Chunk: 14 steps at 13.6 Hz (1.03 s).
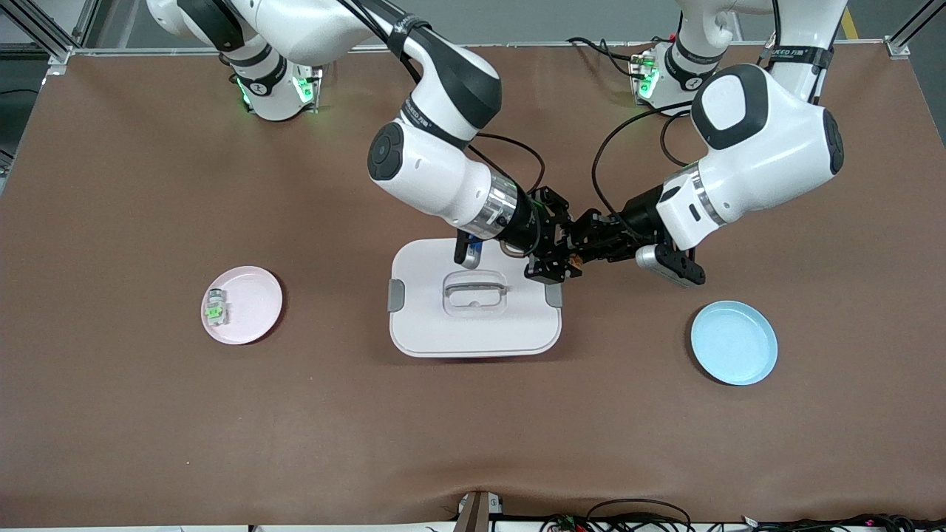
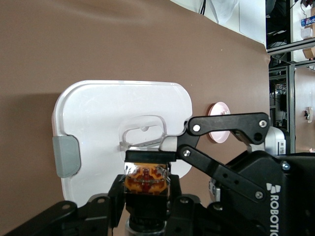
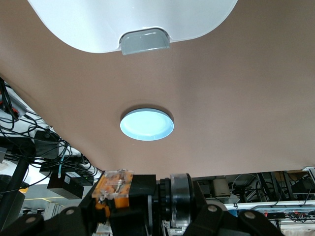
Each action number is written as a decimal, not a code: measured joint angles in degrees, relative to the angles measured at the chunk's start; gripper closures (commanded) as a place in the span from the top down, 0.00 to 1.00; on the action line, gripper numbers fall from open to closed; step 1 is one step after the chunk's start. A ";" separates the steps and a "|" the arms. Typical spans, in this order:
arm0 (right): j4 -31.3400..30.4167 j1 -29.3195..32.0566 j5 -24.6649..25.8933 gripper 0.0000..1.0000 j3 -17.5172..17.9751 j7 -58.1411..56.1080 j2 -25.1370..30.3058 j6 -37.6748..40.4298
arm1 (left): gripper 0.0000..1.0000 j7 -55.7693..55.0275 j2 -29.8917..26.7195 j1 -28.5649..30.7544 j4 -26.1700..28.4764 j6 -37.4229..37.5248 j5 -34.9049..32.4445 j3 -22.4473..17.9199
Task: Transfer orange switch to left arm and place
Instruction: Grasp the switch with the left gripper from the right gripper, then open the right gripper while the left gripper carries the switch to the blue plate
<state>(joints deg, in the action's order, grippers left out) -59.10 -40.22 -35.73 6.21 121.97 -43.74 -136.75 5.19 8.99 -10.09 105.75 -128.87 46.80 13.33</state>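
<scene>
The orange switch (image 1: pixel 570 258) hangs in the air between both grippers, over the edge of the white box (image 1: pixel 473 332) at its grey latch toward the left arm's end. My right gripper (image 1: pixel 559 258) reaches over the box lid and grips the switch end to end. My left gripper (image 1: pixel 578 251) meets it and grips the switch by its sides. In the left wrist view the switch (image 2: pixel 146 179) sits between my fingers (image 2: pixel 116 192), with a right finger laid on its top. In the right wrist view the switch (image 3: pixel 114 184) lies lengthwise in the jaws.
A pink plate (image 1: pixel 255 303) with a pale, green-centred switch (image 1: pixel 216 308) lies toward the right arm's end. A blue plate (image 1: pixel 734 342) lies toward the left arm's end, nearer the front camera than the grippers. The box fills the table's middle.
</scene>
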 measured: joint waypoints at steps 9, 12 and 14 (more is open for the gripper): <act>1.45 0.24 -0.06 1.00 -0.05 0.17 0.00 -0.13 | 0.00 0.46 0.08 2.25 0.16 1.46 -1.15 -0.81; 1.46 0.24 -0.06 1.00 -0.05 0.17 0.00 -0.20 | 0.00 0.46 0.25 4.94 0.50 2.42 -7.27 -0.88; 1.46 0.24 -0.06 1.00 -0.06 0.17 -0.01 -0.94 | 0.00 0.64 0.79 7.75 0.74 3.62 -13.34 -0.94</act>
<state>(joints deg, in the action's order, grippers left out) -57.63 -39.98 -35.80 6.15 122.14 -43.75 -137.69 5.83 9.78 -2.34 106.49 -125.25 33.47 12.39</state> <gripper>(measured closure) 0.000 0.608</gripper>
